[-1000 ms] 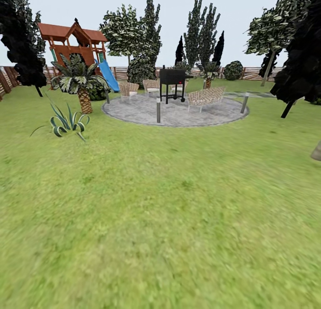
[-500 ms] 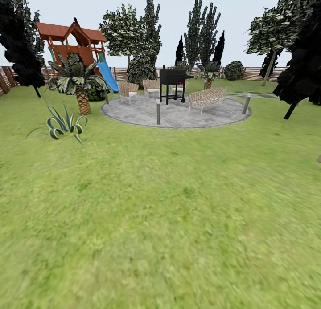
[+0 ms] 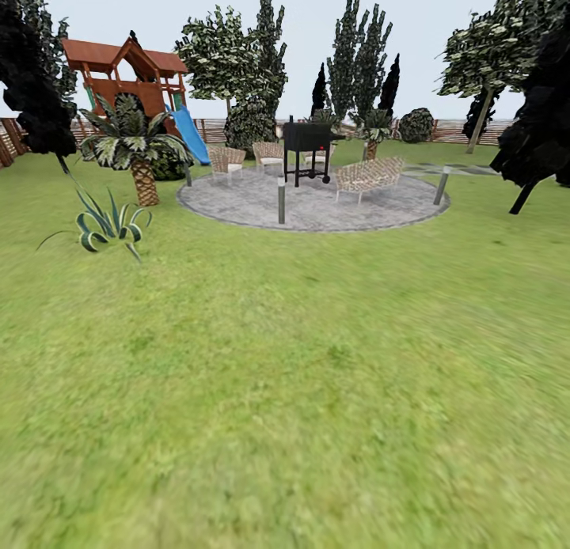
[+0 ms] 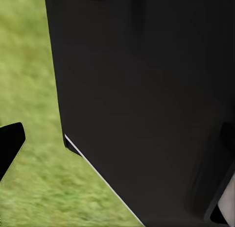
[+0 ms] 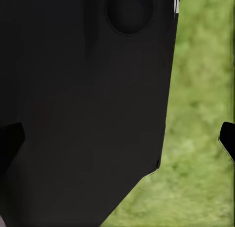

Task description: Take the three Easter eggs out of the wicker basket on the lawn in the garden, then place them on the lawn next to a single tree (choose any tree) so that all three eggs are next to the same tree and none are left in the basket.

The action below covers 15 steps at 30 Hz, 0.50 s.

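The lawn [image 3: 301, 359] spreads out ahead in the head view, mottled green. A tree [image 3: 484, 58] with a pale trunk stands at the far right by the fence, and another such tree [image 3: 222, 54] rises behind the patio. The Easter eggs and the wicker basket are out of view. In the left wrist view my left gripper [image 4: 117, 148] hangs over grass beside a black part of the robot, fingers wide apart. My right gripper [image 5: 117, 143] is likewise open and holds nothing, with both fingertips [image 5: 227, 138] at the picture's edges.
A round paved patio [image 3: 313, 205] with a black grill [image 3: 306, 141], wicker chairs and short posts lies ahead. At the left stand a short palm [image 3: 134, 145], a spiky agave [image 3: 107, 221] and a red playhouse with a blue slide [image 3: 131, 70]. A dark leaning tree [image 3: 542, 114] is at the right.
The whole head view has shifted: the camera has moved forward, the palm and agave have slid left, and a grey object at the right edge has left the picture.
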{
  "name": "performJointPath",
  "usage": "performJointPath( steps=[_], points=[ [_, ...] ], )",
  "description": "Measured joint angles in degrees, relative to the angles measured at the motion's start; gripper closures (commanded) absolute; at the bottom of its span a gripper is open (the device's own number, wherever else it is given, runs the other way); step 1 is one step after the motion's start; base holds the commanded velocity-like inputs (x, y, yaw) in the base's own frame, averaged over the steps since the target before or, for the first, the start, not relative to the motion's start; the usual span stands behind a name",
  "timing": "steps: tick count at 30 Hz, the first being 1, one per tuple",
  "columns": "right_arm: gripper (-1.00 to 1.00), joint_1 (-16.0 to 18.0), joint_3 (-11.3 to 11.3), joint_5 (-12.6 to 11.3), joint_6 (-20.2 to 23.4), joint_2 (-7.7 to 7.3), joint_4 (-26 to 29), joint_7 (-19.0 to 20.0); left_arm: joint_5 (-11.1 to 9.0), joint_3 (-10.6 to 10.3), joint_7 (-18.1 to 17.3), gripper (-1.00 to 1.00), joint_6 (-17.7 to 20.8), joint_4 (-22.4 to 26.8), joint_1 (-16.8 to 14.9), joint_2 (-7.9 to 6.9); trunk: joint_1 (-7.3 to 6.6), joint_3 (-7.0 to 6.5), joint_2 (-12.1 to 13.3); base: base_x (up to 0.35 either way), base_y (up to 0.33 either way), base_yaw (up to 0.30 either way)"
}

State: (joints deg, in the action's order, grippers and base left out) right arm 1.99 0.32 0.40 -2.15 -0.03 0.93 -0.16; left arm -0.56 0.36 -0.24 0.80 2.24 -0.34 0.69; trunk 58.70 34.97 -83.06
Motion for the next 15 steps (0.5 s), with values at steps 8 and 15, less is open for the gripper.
performJointPath(
  steps=[8,15],
  points=[
    [-1.0,0.0,0.01,0.0,-0.01,0.02,0.0,0.0,-0.01,0.03,0.0,-1.0,0.0,0.0,0.0,0.04,0.0,0.0,0.0,0.334,0.0,0.0],
    [-1.0,0.0,0.01,0.0,0.0,-0.04,0.0,0.0,-0.04,0.01,0.0,-1.0,0.0,0.0,0.0,0.05,0.0,0.0,0.0,0.334,0.0,0.0]
  ],
)
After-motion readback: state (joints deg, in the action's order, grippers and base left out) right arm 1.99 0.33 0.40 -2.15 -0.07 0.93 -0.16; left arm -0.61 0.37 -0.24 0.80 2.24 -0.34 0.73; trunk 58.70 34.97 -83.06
